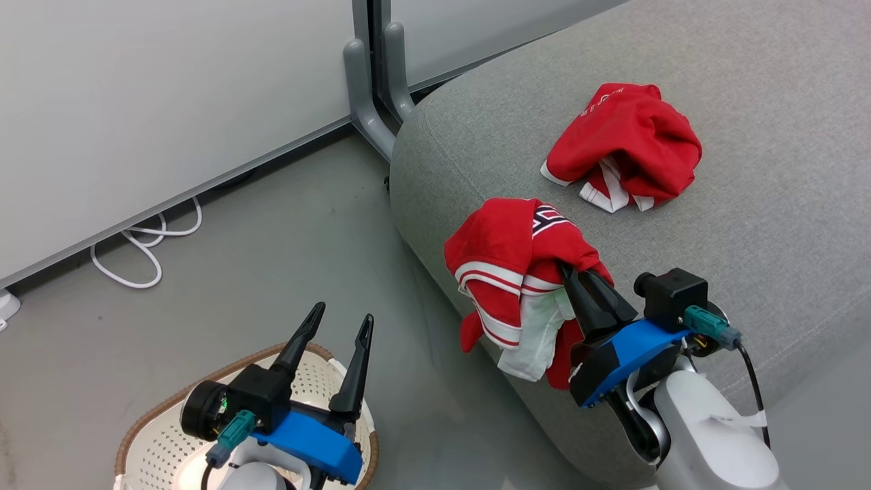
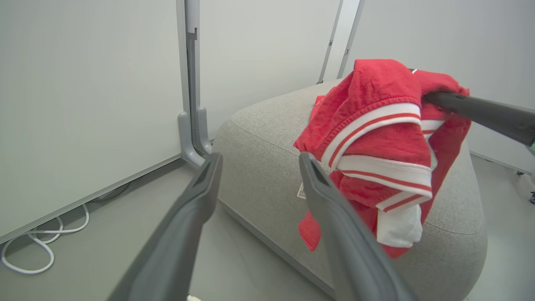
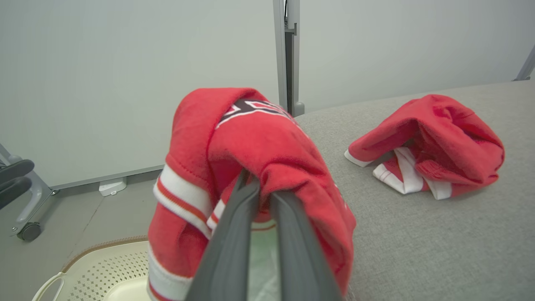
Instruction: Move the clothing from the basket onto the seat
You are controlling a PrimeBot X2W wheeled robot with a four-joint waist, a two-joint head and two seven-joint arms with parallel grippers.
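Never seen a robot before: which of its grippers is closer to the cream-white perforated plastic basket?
Left. The left gripper hangs open above the basket; the right gripper is at the edge of the grey fabric seat, shut on a bright red white-striped garment.

far red garment [image 1: 633, 136]: row of small white letters [image 1: 602, 102] along its upper-left edge, too small to read
near red garment [image 1: 507, 252]: black-and-white logo [image 1: 548, 219] on top, partly folded under, no letter legible
white tag [image 2: 301, 191]: by the near red garment's lower edge, dark print, unreadable
readable text: none
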